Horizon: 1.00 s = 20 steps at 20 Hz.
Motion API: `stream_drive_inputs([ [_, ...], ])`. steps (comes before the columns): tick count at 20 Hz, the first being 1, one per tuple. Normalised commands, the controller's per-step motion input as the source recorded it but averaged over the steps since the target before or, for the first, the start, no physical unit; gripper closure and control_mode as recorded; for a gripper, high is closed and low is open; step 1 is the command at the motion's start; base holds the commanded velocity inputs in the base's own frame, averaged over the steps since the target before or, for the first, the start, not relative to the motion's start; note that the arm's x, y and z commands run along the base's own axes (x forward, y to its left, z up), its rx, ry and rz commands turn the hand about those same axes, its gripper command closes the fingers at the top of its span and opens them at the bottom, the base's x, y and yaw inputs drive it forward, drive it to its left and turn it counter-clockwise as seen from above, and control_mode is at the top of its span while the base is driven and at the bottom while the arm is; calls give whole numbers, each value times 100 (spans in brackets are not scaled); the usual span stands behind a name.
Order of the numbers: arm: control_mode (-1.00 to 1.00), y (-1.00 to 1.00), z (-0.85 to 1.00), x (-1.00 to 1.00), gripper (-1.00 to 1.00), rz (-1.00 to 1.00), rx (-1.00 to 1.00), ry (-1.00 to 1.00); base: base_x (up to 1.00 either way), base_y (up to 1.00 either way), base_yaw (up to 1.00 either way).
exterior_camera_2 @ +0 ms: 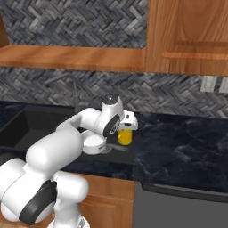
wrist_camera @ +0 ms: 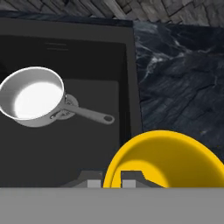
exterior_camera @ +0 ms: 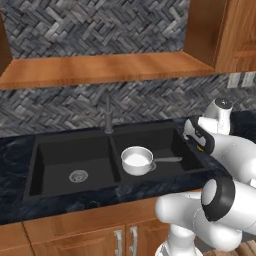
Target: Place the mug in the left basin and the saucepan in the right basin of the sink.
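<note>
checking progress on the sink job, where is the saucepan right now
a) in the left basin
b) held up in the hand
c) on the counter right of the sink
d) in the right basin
d: the saucepan sits on the floor of the right basin, its handle pointing right, while the left basin holds just its drain.

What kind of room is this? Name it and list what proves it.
A kitchen, rendered in simulation: a matte black double sink with a grey faucet set in a dark marble counter, wooden cabinets above, and a saucepan in the right basin.
</note>
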Motion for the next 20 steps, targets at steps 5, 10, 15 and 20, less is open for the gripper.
stream_drive_inputs([
  [5, 100, 0, 0, 0, 100, 0, 0, 0, 0, 78, -10],
  [10, 100, 0, 0, 0, 100, 0, 0, 0, 0, 74, -8],
  [15, 100, 0, 0, 0, 100, 0, 0, 0, 0, 61, -4],
  [20, 100, 0, 0, 0, 100, 0, 0, 0, 0, 35, 0],
])
